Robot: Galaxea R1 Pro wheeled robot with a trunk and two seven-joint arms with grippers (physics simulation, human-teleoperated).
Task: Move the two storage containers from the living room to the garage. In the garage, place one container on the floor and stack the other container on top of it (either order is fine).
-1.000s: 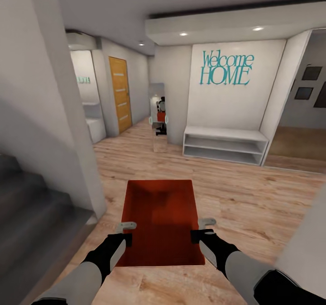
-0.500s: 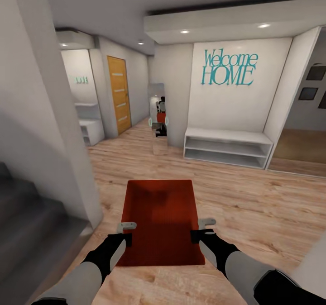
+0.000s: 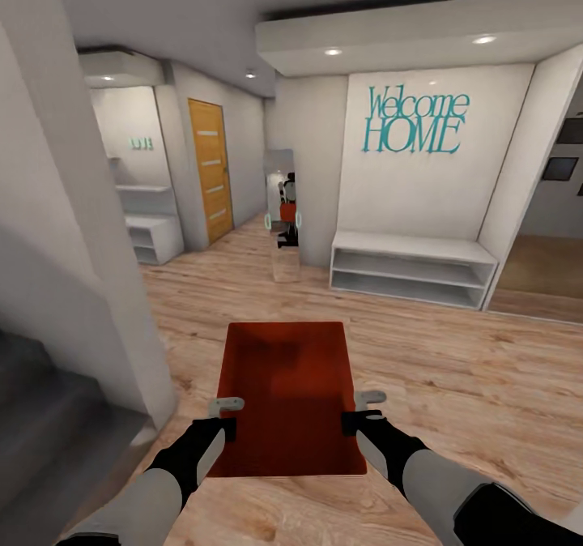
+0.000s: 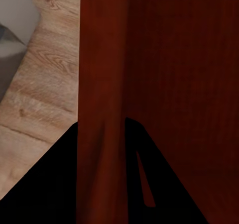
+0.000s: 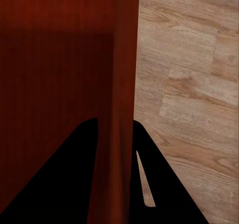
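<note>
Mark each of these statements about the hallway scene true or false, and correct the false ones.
1. Both claws grip one red-orange container. True: the left claw and right claw each clamp a side wall.
2. The container holds tools. False: its inside is bare.
3. The wall lettering reads "Welcome HOME". True.
4. The floor here is grey concrete. False: it is light wood plank.
5. A honey-wood door stands ahead on the left. True.
</note>
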